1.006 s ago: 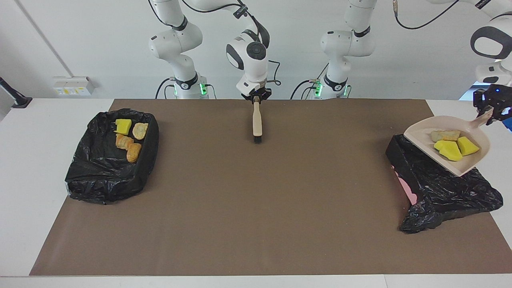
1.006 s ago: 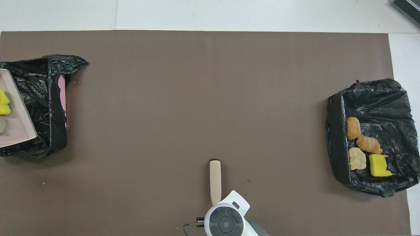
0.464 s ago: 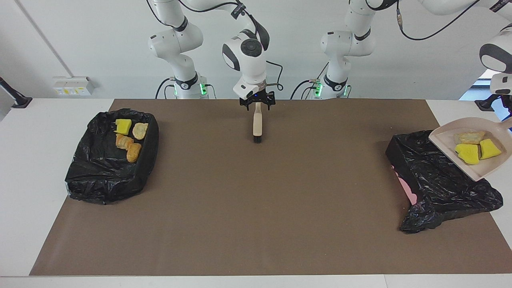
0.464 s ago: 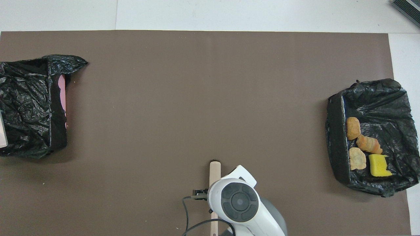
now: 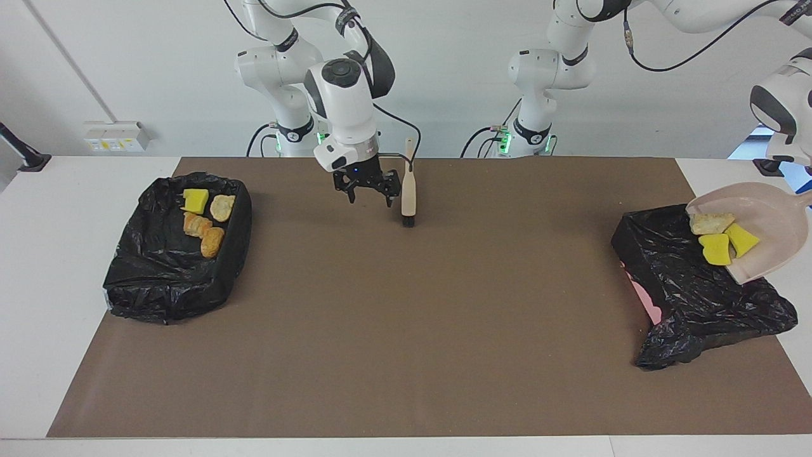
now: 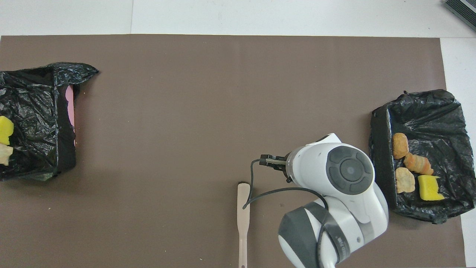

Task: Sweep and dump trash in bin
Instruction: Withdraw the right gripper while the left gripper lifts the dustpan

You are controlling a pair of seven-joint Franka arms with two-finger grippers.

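Toward the right arm's end from the brush sits a black-bag-lined bin [image 5: 174,279] w/ four chunks already in it: one yellow sponge piece [image 5: 195,200] and three bread-like lumps [image 5: 208,230], so that share looks done. Right gripper [image 5: 370,198] hangs just beside the brush, over the brown mat [image 5: 406,330], fingers spread wide, nothing held. The brush [image 5: 408,193] lies flat on the mat near the robots' edge, apart from the gripper; mat around it shows no loose trash, so sweeping looks finished. Toward the left arm's end from the brush is a second lined bin [image 5: 685,292], pink wall showing under the bag. Over it the pink dustpan [image 5: 771,244] is held up, tilted lip-down, w/ three chunks in it: a tan lump [image 5: 710,223] and two yellow sponge bits [image 5: 717,249], already tipping out over the lip. Left gripper is out of frame at the handle end, so can't tell its grip. Left to do, I'd say: finish dumping these three, ~last step.
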